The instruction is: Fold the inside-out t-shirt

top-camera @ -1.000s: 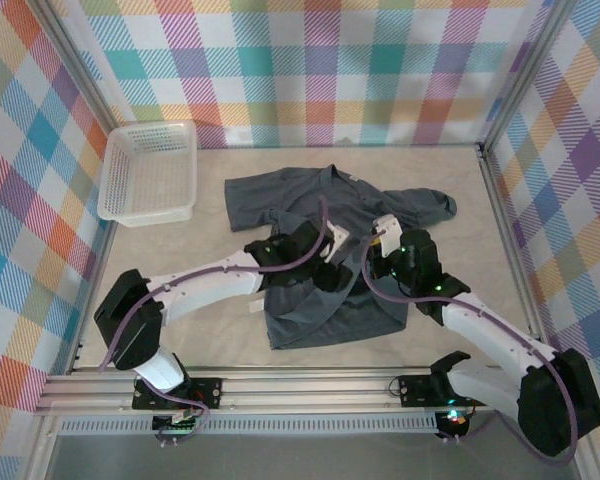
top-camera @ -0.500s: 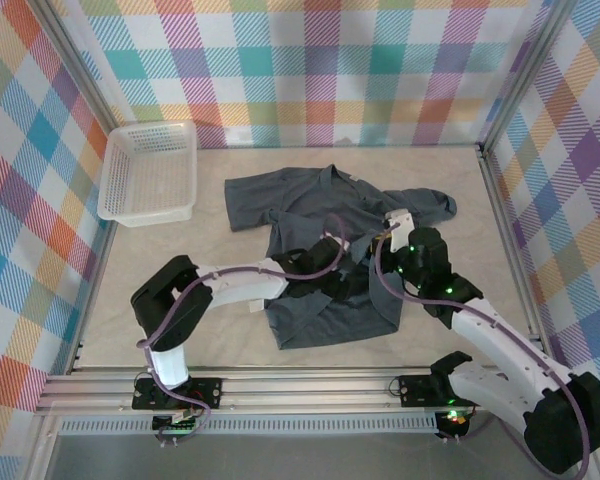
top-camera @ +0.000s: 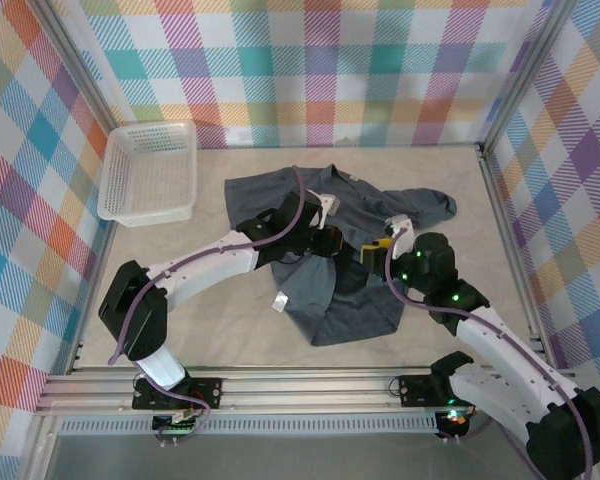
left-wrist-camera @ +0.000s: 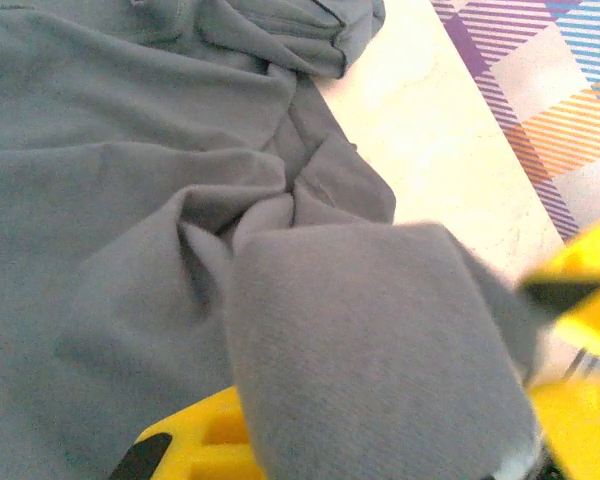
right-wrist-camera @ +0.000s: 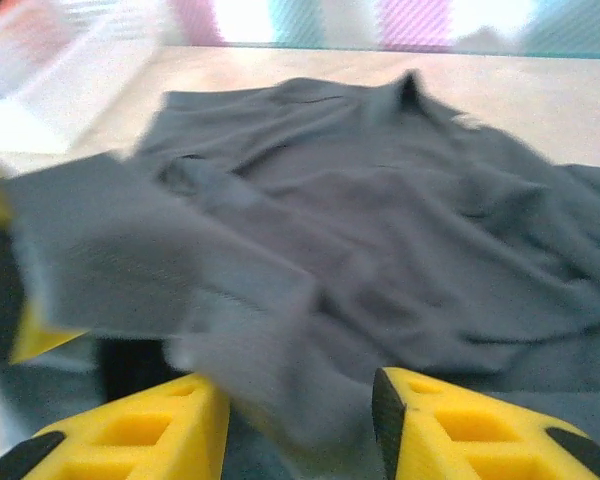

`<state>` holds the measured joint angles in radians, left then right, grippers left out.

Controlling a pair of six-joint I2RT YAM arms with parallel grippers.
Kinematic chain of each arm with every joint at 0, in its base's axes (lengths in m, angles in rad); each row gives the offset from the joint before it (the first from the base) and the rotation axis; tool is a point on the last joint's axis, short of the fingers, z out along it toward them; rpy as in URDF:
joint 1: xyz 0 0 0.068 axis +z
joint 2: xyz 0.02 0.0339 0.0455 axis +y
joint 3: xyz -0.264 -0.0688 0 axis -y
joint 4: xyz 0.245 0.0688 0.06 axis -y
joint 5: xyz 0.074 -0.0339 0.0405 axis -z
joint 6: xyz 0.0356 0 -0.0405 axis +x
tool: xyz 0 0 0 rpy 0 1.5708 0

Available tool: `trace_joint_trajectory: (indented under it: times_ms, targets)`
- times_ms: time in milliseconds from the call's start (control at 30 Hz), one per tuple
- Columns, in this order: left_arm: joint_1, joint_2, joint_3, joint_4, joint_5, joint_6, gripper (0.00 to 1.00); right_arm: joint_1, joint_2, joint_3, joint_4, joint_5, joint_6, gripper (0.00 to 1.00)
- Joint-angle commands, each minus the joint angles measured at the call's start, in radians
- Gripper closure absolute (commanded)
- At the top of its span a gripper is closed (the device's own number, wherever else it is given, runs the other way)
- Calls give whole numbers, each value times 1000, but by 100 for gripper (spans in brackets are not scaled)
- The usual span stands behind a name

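The dark slate-grey t-shirt (top-camera: 352, 300) lies crumpled mid-table, its collar toward the back and a small white tag (top-camera: 280, 301) at its left edge. My left gripper (top-camera: 325, 240) is shut on a fold of the t-shirt (left-wrist-camera: 110, 150) and holds it raised. The cloth drapes over the jaws, leaving one yellow finger (left-wrist-camera: 185, 445) showing. Just to its right, my right gripper (top-camera: 378, 251) hovers well above the shirt. In the right wrist view that gripper (right-wrist-camera: 300, 425) has its jaws apart, with a loose fold of the t-shirt (right-wrist-camera: 380, 200) hanging between them.
A white mesh basket (top-camera: 111, 190) stands at the back left, apart from the shirt. Metal frame rails (top-camera: 500, 220) and checked walls close in the table. Bare tabletop (top-camera: 180, 330) lies left of the shirt and in front of it.
My left gripper has moved up and toward the back and shut on the cloth. The right gripper has opened and released its fold. The shirt's lower part has shifted right.
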<state>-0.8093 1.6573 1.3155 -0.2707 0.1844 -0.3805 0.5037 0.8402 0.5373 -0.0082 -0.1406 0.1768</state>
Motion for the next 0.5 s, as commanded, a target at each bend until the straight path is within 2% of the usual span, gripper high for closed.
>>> trace_joint_trajectory:
  times_ms: [0,67,167,200,267,333,400,467]
  targets:
    - [0,-23,51,-88,11,-33,100,154,8,-49,129,-93,49,65]
    - [2,-25,65,-100,6,-32,100,251,50,-59,186,15,11,67]
    - [5,-35,89,-117,17,-32,100,277,124,-110,329,183,-14,81]
    - [7,-42,96,-121,23,-34,100,277,167,-136,398,264,-62,89]
    - [6,-54,116,-132,32,-42,100,277,272,-146,526,337,-236,97]
    - [9,-57,159,-164,56,-52,100,273,389,-135,646,397,-436,100]
    - [10,-49,210,-206,88,-49,100,239,498,-115,768,448,-552,100]
    - [11,-40,259,-242,131,-47,100,195,576,-79,822,440,-656,100]
